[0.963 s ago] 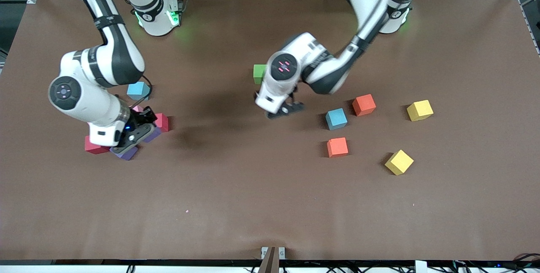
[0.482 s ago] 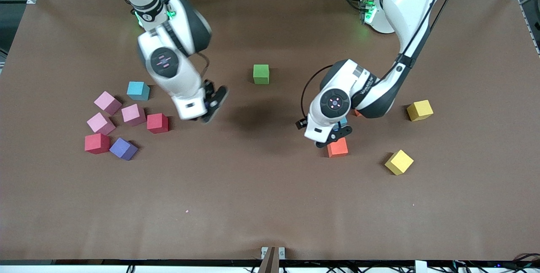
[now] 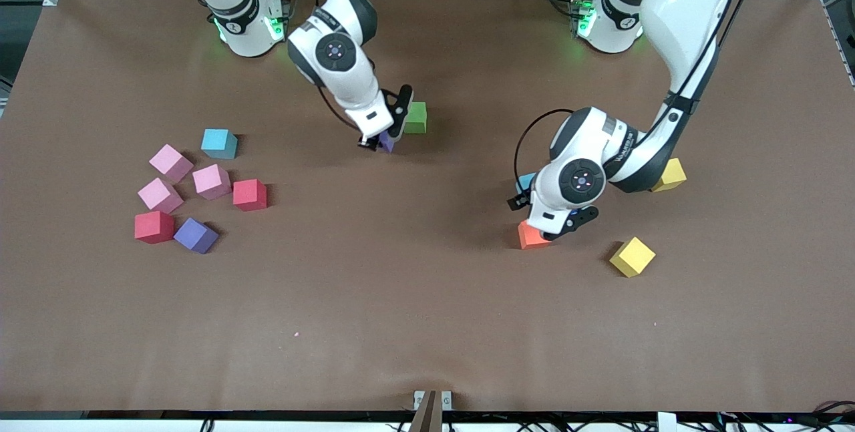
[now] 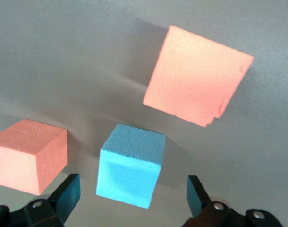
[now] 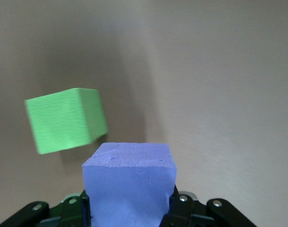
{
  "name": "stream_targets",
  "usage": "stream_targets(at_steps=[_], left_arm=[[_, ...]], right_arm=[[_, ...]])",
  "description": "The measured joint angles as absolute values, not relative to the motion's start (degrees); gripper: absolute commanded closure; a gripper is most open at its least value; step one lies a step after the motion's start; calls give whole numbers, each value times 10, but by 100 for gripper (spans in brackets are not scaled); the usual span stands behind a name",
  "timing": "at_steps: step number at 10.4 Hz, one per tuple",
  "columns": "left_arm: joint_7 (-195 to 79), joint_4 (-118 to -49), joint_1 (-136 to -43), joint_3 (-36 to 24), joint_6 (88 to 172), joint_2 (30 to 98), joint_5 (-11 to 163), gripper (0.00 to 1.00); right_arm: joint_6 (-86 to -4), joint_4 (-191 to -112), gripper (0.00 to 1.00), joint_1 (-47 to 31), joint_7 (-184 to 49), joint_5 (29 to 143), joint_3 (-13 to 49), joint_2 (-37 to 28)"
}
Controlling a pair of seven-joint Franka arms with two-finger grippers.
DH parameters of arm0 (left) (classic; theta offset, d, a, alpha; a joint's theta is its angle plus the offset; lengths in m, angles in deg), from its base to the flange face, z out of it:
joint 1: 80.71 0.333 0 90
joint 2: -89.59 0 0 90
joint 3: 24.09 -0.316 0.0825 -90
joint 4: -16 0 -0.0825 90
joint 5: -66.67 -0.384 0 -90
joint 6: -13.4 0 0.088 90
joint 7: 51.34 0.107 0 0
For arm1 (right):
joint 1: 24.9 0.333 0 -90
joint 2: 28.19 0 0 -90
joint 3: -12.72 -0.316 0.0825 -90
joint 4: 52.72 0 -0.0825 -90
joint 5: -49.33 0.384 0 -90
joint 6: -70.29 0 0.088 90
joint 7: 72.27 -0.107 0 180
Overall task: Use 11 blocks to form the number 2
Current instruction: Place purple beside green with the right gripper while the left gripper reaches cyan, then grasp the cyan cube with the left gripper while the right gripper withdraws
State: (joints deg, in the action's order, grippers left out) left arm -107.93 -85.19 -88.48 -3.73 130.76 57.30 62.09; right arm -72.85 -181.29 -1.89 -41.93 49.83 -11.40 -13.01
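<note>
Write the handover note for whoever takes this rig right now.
Right gripper: shut on a purple block, beside the green block.
Left gripper: open, over a light blue block between two orange blocks.
Two yellow blocks lie toward the left arm's end.
Cluster toward the right arm's end: three pink, two red, one purple, one light blue.
Done: no figure formed yet. Left: gather and arrange the blocks.

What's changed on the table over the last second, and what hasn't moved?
The right gripper left the cluster at its end of the table and carried a purple block, jaws shut on it, to beside the green block. The left gripper, jaws open, swung from near the green block to over the light blue block. The other blocks stayed put.
</note>
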Motion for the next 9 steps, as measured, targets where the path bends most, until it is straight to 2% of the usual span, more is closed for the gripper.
stream_targets(at_steps=[4, 9], left_arm=[[-1079, -908, -877, -35, 1379, 577, 621, 0], [-1080, -929, -878, -34, 1385, 570, 621, 0]], right_arm=[[-727, -1832, 54, -23, -403, 482, -134, -144], [-758, -1877, 54, -40, -358, 480, -135, -150]])
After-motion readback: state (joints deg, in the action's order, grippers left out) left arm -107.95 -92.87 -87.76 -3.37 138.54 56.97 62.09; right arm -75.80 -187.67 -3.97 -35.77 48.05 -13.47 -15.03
